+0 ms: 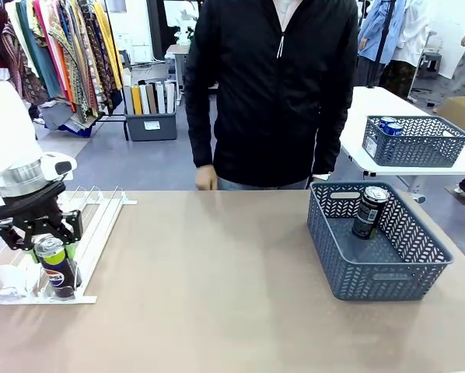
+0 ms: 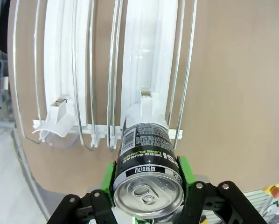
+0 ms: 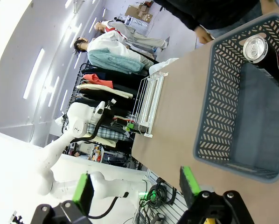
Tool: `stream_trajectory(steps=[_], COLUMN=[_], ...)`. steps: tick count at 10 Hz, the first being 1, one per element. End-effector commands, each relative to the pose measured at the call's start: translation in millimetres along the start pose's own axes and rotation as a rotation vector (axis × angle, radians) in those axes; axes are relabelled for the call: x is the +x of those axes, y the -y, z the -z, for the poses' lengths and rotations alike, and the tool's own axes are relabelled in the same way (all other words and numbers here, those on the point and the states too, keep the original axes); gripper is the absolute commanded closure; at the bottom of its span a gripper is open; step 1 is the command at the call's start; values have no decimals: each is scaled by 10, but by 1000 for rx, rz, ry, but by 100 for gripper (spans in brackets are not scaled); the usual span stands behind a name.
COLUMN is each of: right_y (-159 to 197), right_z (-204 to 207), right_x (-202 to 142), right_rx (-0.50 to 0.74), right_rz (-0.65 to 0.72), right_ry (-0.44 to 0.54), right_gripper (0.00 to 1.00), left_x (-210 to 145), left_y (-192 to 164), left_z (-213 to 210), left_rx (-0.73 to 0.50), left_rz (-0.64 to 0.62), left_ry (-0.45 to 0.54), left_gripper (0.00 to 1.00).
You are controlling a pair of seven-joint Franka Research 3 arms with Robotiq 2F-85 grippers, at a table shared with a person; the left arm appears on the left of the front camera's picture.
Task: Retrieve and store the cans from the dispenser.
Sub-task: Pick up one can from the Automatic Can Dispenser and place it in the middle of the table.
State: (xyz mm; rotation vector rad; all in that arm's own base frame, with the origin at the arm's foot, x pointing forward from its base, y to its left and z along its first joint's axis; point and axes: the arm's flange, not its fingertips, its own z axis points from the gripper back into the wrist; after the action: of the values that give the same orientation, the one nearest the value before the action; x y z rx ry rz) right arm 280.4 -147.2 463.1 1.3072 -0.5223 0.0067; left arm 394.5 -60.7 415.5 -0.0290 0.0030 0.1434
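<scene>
Front cam: L gripper (image 1: pixel 52 247) sat at the low near end of the dispenser (image 1: pixel 100 219), far left on the table (image 1: pixel 217 272). It was pinching a dark can (image 1: pixel 58 273), upright, just under its silver top. L wrist cam gave detail the front couldn't: green pads (image 2: pixel 109 181) pressed on both sides of that can (image 2: pixel 146 149), "ZERO SUGAR" print legible, base at the end of a wire lane. A clear end stop (image 2: pixel 55 125) sat one lane over. Couldn't tell if the base touched the rack.

Front cam also had a grey basket (image 1: pixel 372 276) at right w/ a 2nd dark can (image 1: pixel 369 211) standing by its far wall, and a person (image 1: pixel 275 93) behind the table.

R wrist cam: R gripper (image 3: pixel 137 184) hung beside the basket (image 3: pixel 219 93), fingers spread wide, nothing btwn them. It looked onto the 2nd can's (image 3: pixel 265 53) top.
</scene>
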Motion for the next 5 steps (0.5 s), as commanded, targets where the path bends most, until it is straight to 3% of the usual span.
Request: stream_trajectory(steps=[1,5], right_y=[-35,-35], right_z=[23,23], right_x=[42,42], right_rx=[26,26], right_rz=[-14,-14], right_ry=[21,21], right_gripper=[0,0], left_x=[-71,-614], left_y=[-79,-277], left_z=[-362,-1578], left_rx=[-12,-202], left_rz=[-10,124], left_ry=[100,213], left_gripper=[100,100])
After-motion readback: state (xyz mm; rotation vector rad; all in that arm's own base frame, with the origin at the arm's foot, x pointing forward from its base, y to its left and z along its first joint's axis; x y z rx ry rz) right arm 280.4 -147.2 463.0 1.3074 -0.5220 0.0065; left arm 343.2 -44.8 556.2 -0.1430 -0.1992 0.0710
